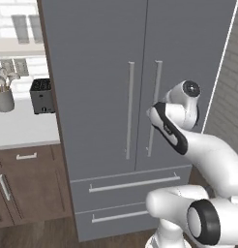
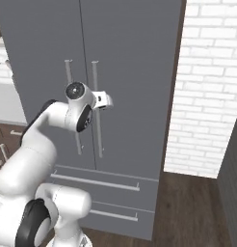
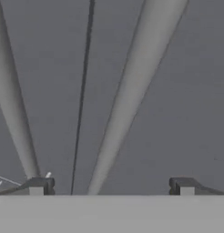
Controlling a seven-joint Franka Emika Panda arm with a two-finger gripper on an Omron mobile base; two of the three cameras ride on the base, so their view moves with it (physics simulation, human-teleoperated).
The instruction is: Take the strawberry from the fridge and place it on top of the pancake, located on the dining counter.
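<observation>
The fridge (image 1: pixel 101 72) stands shut, both doors closed and both drawers pushed in. The claw (image 3: pixel 111 186) is open, its fingertips (image 3: pixel 38 185) spread wide and holding nothing. It hangs just in front of the doors, at about mid-height of the two long handles. In the hand view, the right door's handle (image 3: pixel 127 100) runs between the fingertips and the left door's handle (image 3: pixel 13 104) passes by the left one, with the door seam between the handles; whether a fingertip touches a handle cannot be told. From the right base view, the hand (image 2: pixel 102 100) sits beside the right handle (image 2: pixel 96 106). To the fridge's left, a white countertop (image 1: pixel 22 128) over brown cabinets (image 1: pixel 29 184) carries a toaster (image 1: pixel 42 95) and a utensil cup (image 1: pixel 4 99).
</observation>
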